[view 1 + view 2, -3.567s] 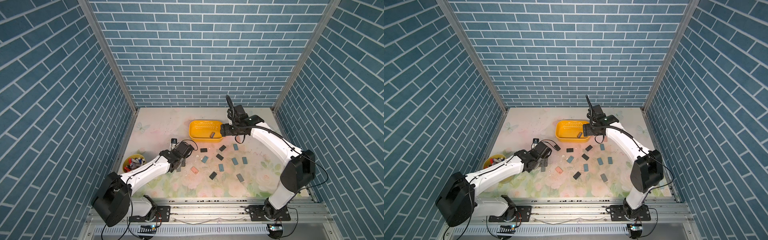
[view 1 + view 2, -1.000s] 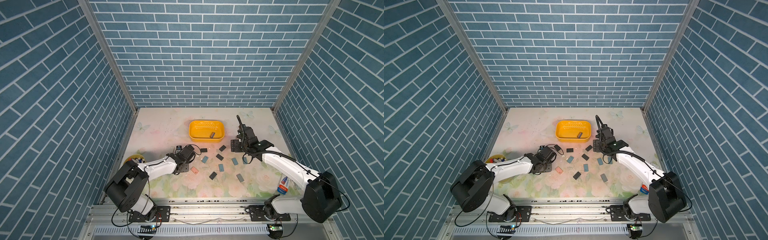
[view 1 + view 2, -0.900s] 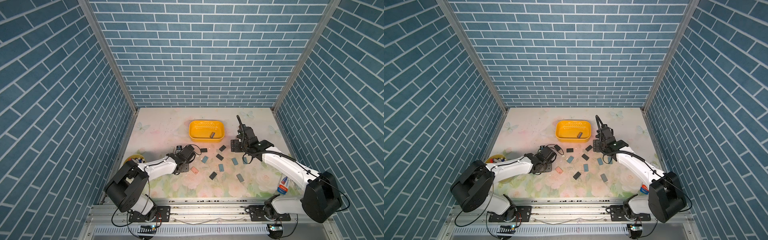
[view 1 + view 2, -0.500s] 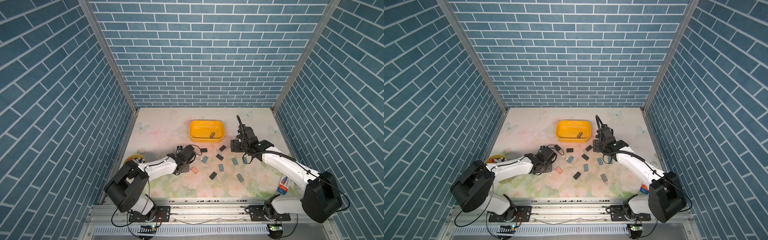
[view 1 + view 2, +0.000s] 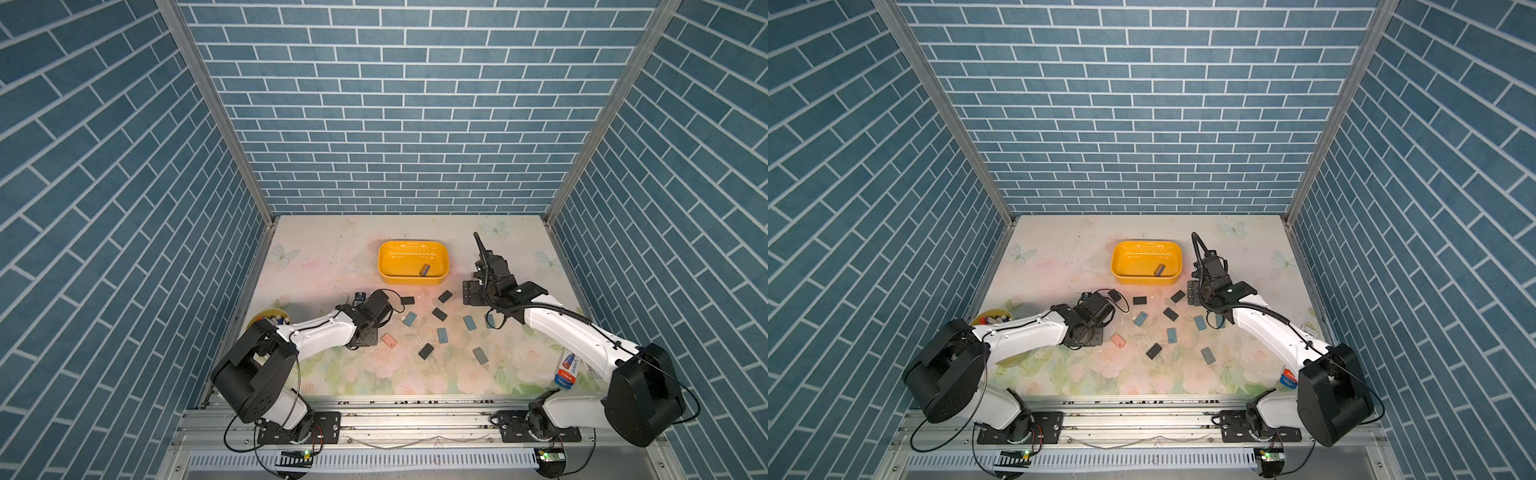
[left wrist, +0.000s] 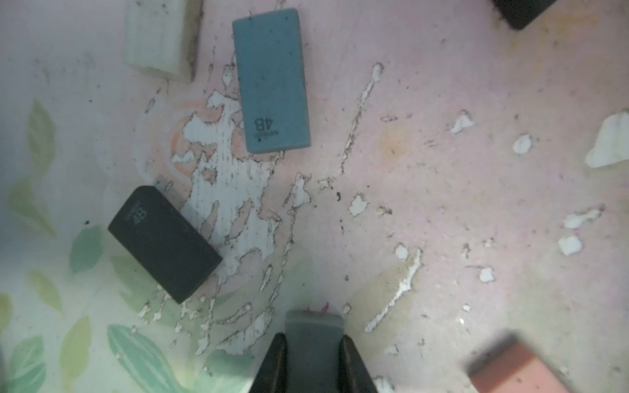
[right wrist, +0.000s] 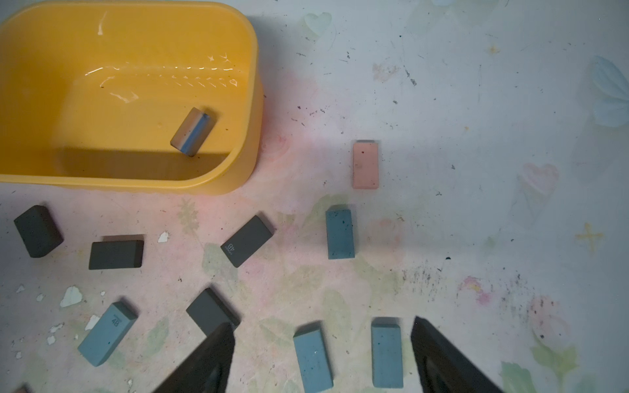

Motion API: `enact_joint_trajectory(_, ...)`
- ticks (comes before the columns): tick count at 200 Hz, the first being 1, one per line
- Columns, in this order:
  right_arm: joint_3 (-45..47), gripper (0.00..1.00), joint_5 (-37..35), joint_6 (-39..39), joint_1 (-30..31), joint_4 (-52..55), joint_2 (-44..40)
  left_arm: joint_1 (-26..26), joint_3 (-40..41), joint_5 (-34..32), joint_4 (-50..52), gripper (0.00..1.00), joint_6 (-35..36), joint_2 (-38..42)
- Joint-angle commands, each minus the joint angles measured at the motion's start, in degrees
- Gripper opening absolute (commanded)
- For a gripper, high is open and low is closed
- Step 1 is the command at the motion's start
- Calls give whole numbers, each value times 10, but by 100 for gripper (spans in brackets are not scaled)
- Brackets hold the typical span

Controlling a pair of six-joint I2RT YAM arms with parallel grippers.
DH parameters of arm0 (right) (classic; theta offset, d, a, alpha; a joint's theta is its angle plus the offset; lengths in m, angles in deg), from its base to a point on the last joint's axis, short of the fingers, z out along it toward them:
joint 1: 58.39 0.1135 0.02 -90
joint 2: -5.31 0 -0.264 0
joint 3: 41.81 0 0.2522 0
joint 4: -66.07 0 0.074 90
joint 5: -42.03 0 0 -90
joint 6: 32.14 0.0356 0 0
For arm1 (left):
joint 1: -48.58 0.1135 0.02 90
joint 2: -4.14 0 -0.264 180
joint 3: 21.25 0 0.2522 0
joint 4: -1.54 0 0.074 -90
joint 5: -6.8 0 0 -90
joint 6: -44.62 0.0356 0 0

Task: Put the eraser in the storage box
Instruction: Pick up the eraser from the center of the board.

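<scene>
The left gripper (image 6: 313,350) is clamped across the narrow sides of a grey-blue eraser (image 6: 313,326) (light, rubbery, grippy: a mild squeeze holds). The storage box (image 5: 412,280), well apart from it, holds a tan-and-blue eraser (image 5: 424,270). The right gripper (image 7: 320,330) hangs spread over blue erasers (image 7: 386,352); seconds ago it was at the box.
</scene>
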Motion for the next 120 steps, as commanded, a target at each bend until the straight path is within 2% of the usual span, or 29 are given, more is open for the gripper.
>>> enact_joint_trajectory(1,1,84,-15,28,2,11,-12,-6,-22,-10,31,13,11,0)
enact_joint_trajectory(120,7,85,-36,42,2,18,-32,-10,-59,-42,92,9,22,50)
